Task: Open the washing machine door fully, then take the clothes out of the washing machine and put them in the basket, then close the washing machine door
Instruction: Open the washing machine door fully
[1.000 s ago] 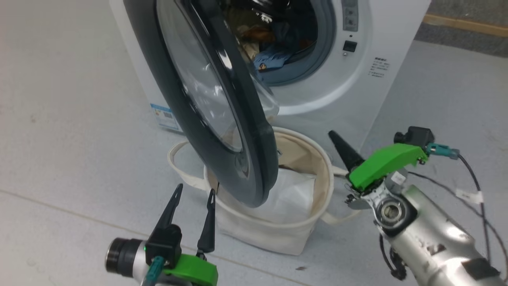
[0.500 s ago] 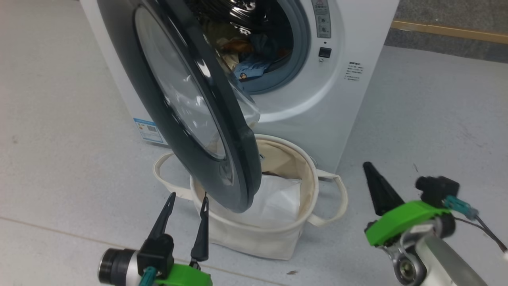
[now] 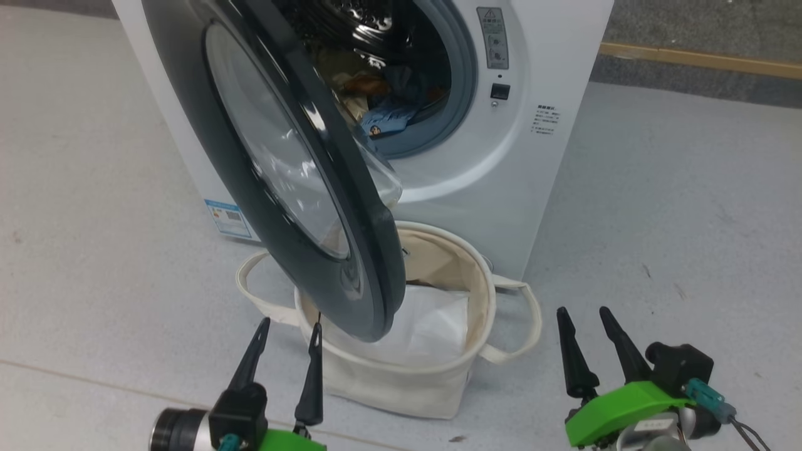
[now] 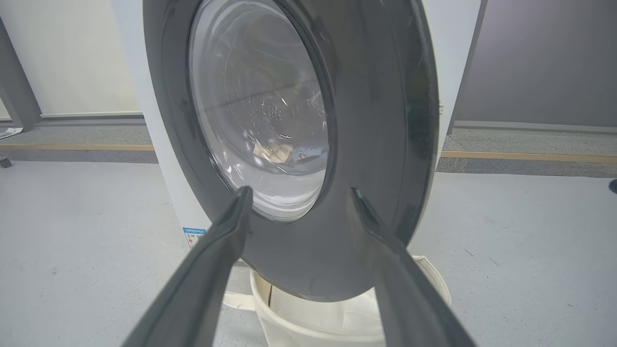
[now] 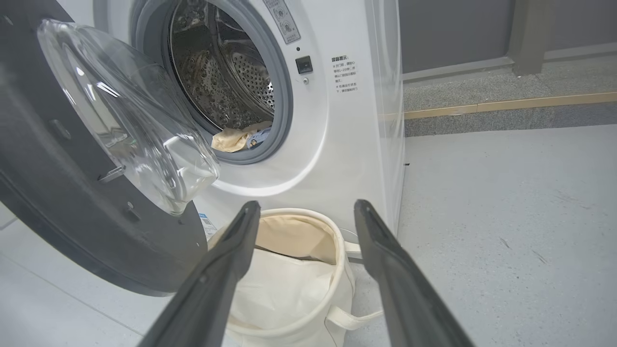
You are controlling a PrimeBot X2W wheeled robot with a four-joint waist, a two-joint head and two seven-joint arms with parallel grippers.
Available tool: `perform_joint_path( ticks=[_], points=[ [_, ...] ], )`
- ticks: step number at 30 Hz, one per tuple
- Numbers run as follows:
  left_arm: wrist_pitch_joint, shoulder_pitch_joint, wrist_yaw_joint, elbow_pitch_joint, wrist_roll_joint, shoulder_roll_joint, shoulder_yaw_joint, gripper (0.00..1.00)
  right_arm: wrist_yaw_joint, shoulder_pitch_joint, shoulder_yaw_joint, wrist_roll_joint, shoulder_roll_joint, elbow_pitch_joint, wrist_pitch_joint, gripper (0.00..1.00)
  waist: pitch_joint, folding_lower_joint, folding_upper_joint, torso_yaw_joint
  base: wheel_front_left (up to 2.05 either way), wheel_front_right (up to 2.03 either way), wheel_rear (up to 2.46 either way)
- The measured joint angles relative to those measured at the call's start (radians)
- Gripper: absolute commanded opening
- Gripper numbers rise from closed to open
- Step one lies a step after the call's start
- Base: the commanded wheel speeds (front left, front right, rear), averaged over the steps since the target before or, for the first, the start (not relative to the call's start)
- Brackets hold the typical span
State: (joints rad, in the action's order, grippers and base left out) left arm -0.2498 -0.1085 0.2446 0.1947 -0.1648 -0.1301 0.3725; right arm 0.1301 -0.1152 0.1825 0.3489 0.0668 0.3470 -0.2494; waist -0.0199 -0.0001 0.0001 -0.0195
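— While the washing machine door [image 3: 276, 163] stands only partly swung out, hanging over the basket [image 3: 401, 382], where is a hold best taken?

— On the free edge of its black rim [image 3: 376, 263], it is judged. The door looks stiff and probably heavy, and the rim is glossy (likely slippery under narrow fingertips), so it is better hooked or pushed than pinched.

— How are the grippers set?

— The left gripper [image 3: 289, 326] is seen spread wide with nothing between its fingers, pointed at the door's outer face. The right gripper [image 3: 583, 311] is likewise spread and empty, low beside the basket.

— And the clothes [image 3: 382, 116]?

— They are seen inside the washing machine [image 3: 545, 62], a cream piece and a light blue one lying at the lower lip by the grey gasket [image 5: 284, 96]. They are judged soft, limp and light; a bunched fold nearest the opening should be pinched, and snagging on the gasket is to be watched. A flat white sheet [image 3: 432, 329] is seen in the basket.
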Motion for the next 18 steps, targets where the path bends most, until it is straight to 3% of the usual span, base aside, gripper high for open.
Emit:
perform_joint_path(
  ticks=[14, 15, 16, 18],
  points=[
    [0.000, -0.033, -0.026, -0.173, 0.015, 0.011, -0.029, 1.00, 0.000, 0.001, -0.035, -0.004, -0.011, -0.027, 0.000, 1.00, -0.009, 0.0000, 0.0000, -0.020, 0.00, 0.00, 0.00],
    [0.000, -0.049, -0.032, -0.199, 0.015, 0.014, -0.029, 0.69, 0.000, 0.001, -0.037, -0.004, -0.011, -0.028, 0.000, 1.00, -0.014, 0.0000, 0.0000, -0.022, 0.00, 0.00, 0.00],
    [0.000, -0.068, -0.039, -0.227, 0.016, 0.017, -0.029, 0.00, 0.000, 0.001, -0.040, -0.004, -0.011, -0.029, 0.000, 1.00, -0.021, 0.0000, 0.0000, -0.024, 0.00, 0.00, 0.00],
    [-0.004, -0.113, -0.044, -0.283, 0.025, 0.023, -0.028, 0.00, 0.000, -0.001, -0.041, -0.004, -0.011, -0.033, 0.000, 1.00, -0.034, 0.0000, 0.0000, -0.027, 0.00, 0.00, 0.00]
  ],
)
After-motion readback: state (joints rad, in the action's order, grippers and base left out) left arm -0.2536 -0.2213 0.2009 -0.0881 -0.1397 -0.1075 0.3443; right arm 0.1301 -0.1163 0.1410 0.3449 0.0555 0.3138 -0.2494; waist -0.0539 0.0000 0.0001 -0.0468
